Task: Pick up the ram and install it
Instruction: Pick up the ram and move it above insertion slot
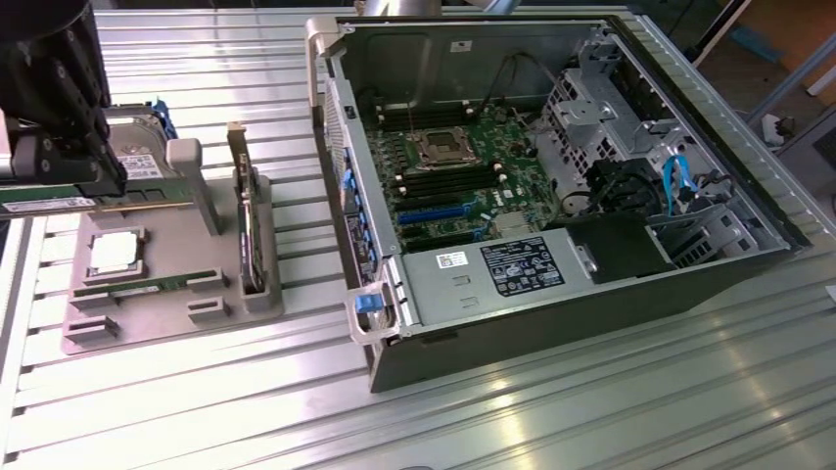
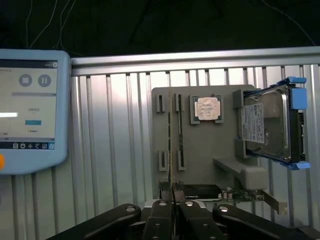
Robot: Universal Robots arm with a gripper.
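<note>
Clamping ram [image 1: 42, 205] in end effector [image 2: 173, 199]

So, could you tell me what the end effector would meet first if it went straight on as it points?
Probably the grey parts holder below the end effector, with the gripped ram touching it first; depth is unclear.

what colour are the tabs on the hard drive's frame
Blue. They show best in the wrist view, on the tabs at the edge of the hard drive.

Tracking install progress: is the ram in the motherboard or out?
Out: the black gripper holds the long green ram stick by the grey parts tray, outside the black computer case.
</note>
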